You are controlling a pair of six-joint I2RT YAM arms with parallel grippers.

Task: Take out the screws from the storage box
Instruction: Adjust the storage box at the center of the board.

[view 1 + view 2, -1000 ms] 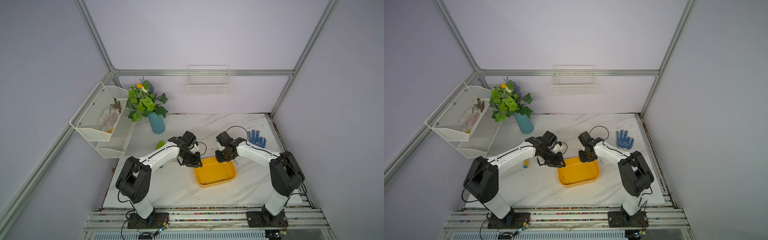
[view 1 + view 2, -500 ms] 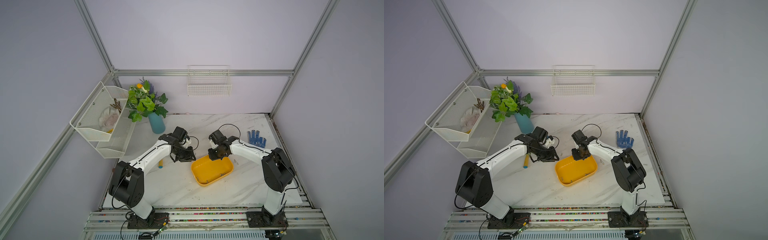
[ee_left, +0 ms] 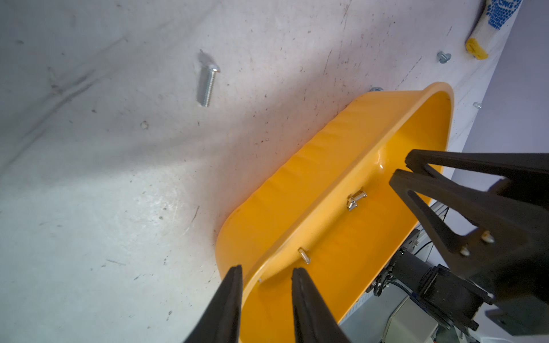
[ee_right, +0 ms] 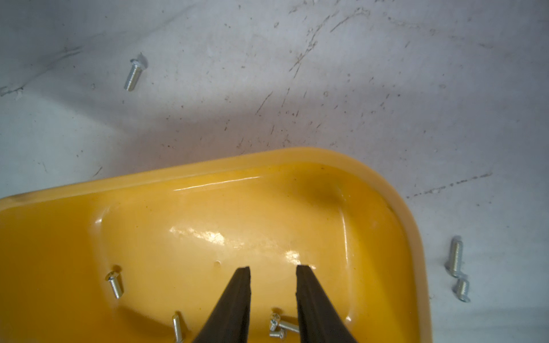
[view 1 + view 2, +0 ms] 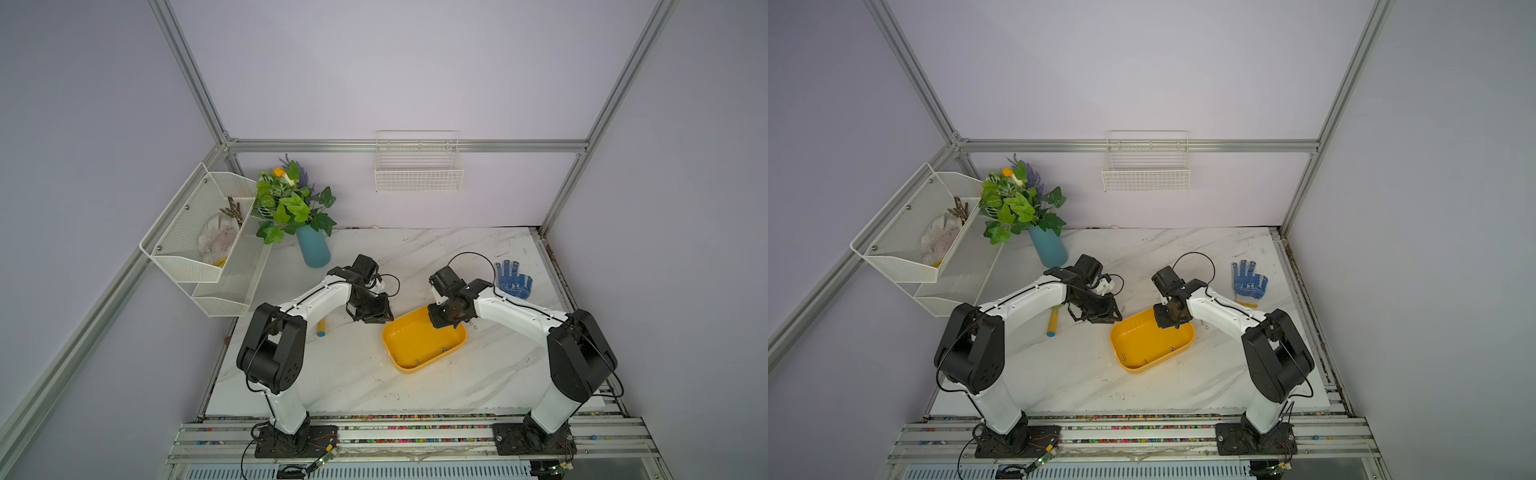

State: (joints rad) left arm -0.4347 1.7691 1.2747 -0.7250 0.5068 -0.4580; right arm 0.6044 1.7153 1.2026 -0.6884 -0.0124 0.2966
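Yellow-orange plastic storage box [image 5: 409, 343] rests on the marbled worktop [image 5: 353, 374] with tiny silvery screws [image 4: 114, 285] inside, the right arm's claw [image 4: 273, 268] hovering above it, parted and empty, the left arm's claw [image 3: 267, 271] parted too, seemingly astride its rim.

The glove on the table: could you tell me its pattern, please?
White glove with blue dots, yellow cuff; clearest in the left wrist view.
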